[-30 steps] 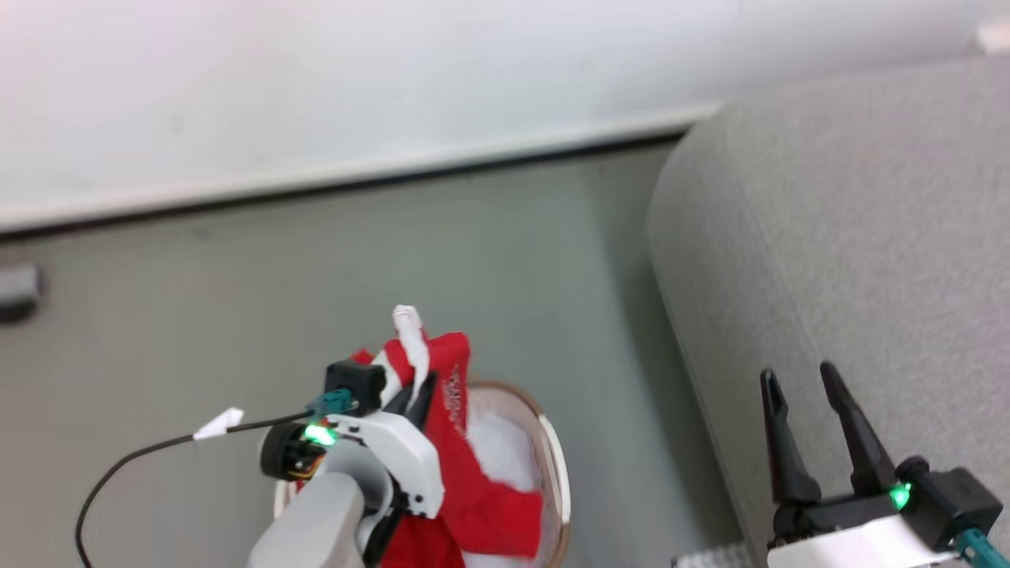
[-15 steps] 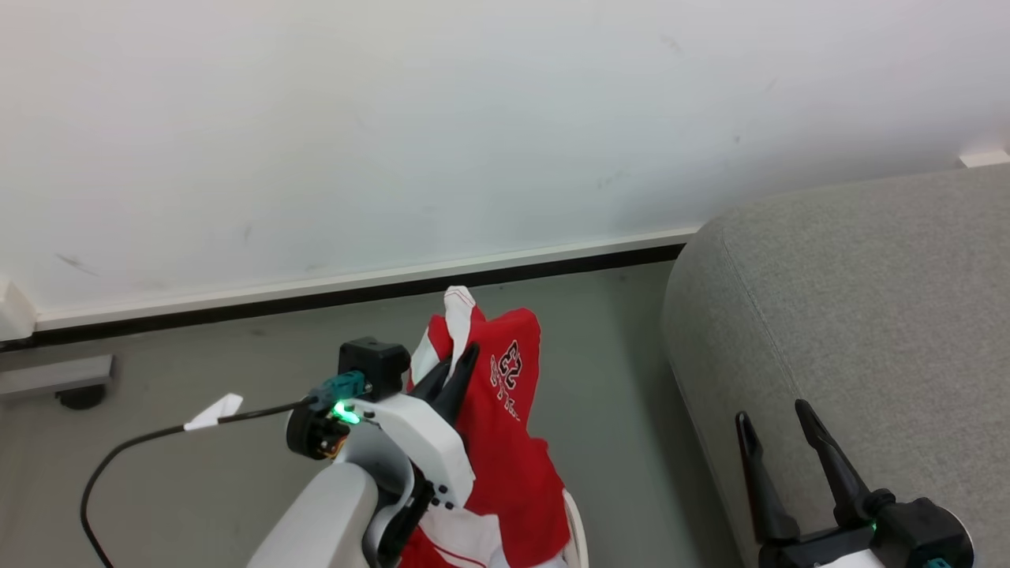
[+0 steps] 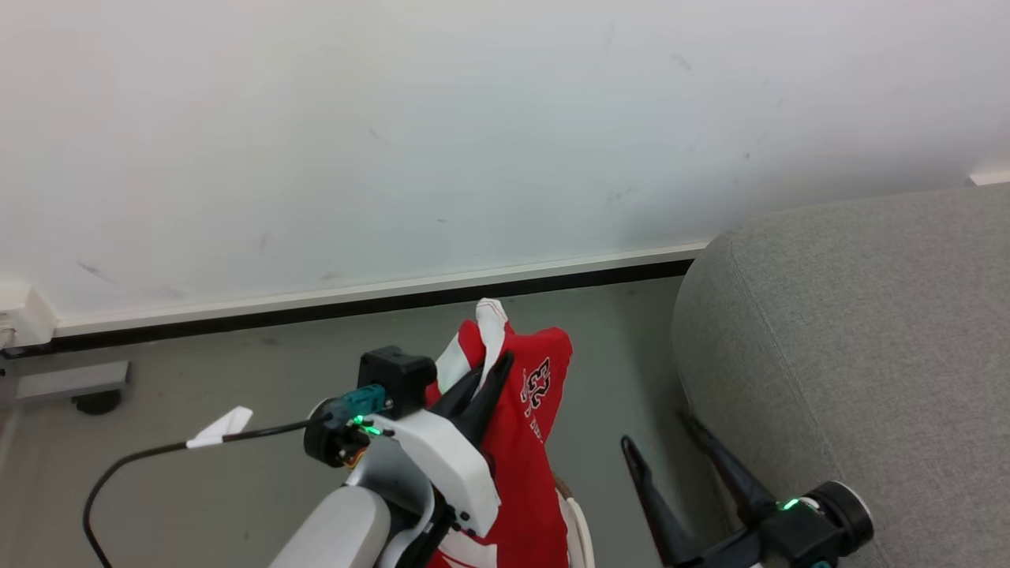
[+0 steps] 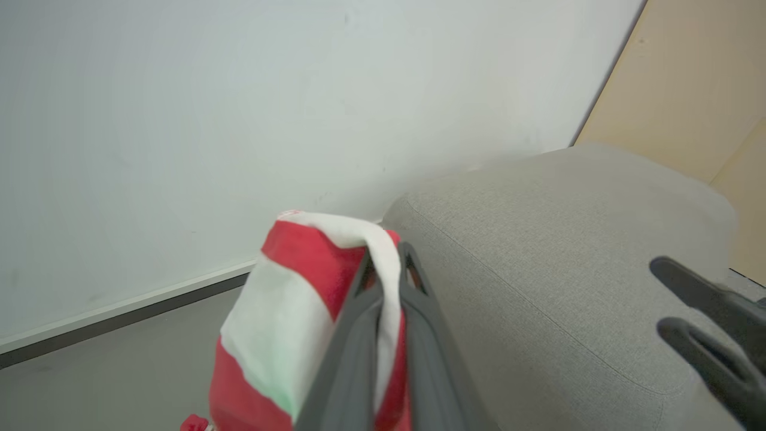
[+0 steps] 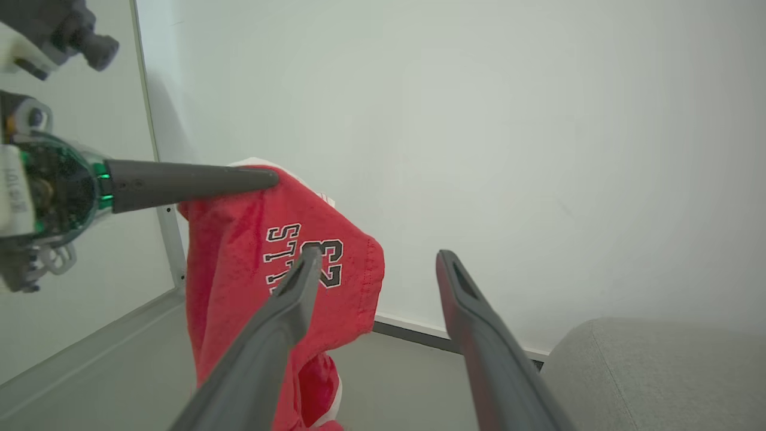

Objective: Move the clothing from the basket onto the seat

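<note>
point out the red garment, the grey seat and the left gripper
red garment (image 3: 527,473), head view, red panel below the print
grey seat (image 3: 852,331), head view, woven top surface
left gripper (image 4: 388,252), left wrist view, midway between its fingertips, which pinch the cloth

Wht wall (image 3: 394,118), grey floor (image 3: 221,371), skirting (image 3: 316,296)

The left gripper (image 4: 386,257) pinched a red-and-white fold of the clothing (image 4: 281,299) before a white wall (image 4: 239,108), beside the grey seat (image 4: 538,251), with the right gripper (image 4: 663,296), fingers parted, over it.
</note>
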Available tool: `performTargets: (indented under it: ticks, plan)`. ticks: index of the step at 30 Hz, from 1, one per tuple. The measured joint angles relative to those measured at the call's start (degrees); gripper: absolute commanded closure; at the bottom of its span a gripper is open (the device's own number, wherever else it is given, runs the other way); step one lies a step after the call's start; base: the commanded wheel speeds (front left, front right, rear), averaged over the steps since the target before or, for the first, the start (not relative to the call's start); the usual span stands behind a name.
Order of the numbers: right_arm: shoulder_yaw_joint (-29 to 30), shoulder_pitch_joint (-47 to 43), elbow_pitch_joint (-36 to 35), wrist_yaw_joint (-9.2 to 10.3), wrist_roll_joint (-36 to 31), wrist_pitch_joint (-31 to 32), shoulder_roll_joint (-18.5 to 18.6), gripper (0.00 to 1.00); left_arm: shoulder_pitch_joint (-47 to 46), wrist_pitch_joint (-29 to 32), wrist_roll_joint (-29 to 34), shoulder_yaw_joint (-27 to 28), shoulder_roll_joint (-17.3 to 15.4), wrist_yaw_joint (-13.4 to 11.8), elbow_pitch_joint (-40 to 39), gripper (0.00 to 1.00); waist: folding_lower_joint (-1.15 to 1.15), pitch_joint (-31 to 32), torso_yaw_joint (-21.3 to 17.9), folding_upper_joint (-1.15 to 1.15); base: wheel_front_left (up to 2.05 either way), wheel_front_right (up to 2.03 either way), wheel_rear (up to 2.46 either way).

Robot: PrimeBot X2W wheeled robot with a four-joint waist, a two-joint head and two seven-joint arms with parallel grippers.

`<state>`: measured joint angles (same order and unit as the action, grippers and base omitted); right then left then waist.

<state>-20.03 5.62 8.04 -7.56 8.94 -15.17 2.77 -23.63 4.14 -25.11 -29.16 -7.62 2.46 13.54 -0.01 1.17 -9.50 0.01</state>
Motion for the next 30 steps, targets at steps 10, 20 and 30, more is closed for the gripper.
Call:
performTargets:
  ticks: [10, 20, 30]
  plan:
    - [-12.2, 8.3, 10.3, 0.01, -1.8, 0.0, 0.0, 0.00, 1.5, 3.0, 0.4, -2.4, 0.0, -1.1, -7.5, 1.00, 0.00, -0.1, 0.3, 0.00, 0.00, 0.00, 0.00]
    - [-16.5, 16.7, 22.0, 0.01, -2.8, 0.0, 0.0, 1.00, 1.4, 5.3, 0.7, -6.6, 2.0, -1.3, -10.7, 1.00, 0.01, -0.5, 1.9, 0.00, 0.00, 0.00, 0.00]
    - [-15.7, 17.4, 21.6, 0.01, 1.5, 0.0, 0.0, 1.00, 1.5, 4.1, 1.3, -5.9, 1.2, -3.0, -9.6, 0.42, 0.01, -0.7, 3.3, 0.00, 0.00, 0.00, 0.00]
